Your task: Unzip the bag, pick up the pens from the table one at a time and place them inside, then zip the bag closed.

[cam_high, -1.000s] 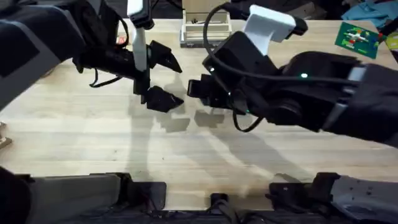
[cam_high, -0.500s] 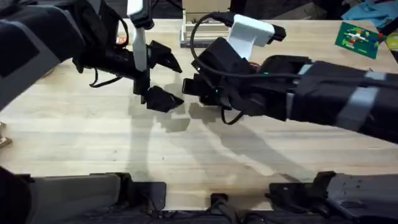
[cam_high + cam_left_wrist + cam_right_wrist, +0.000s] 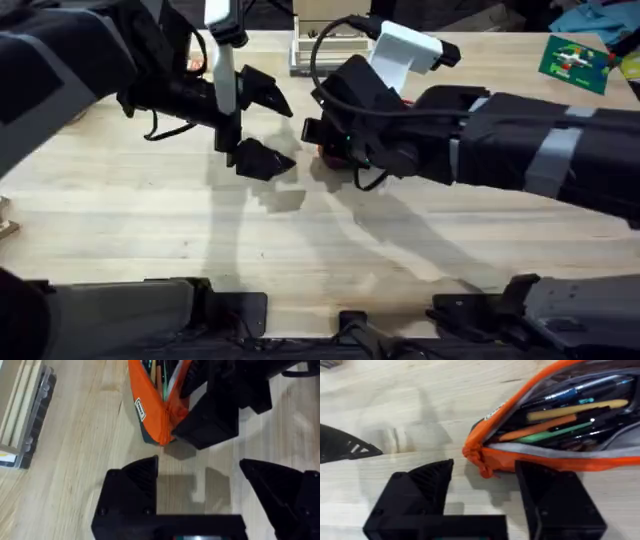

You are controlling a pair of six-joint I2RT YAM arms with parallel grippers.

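Right gripper (image 3: pixel 482 492): having swung in from the right over the last second, it is now hovering spread apart around the bunched end of the bag (image 3: pixel 555 457), gripping nothing.
Left gripper (image 3: pixel 200 492): holding its place, fingers parted and empty, just beside that same end.
Bag: lying mid-table, mouth gaping, pens (image 3: pixel 575 410) already inside.
Meaning: loading is looking finished; zipping shut is coming up.
Hidden: the zipper pull is proving hard to make out; overhead, the right arm is covering most of the bag.

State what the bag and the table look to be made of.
The bag: looks like woven orange fabric, matte, going by its soft folds, stitched zipper edge and sewn side label. The table: pale wood or wood-look laminate, low sheen, with visible plank grain; which cannot be told.
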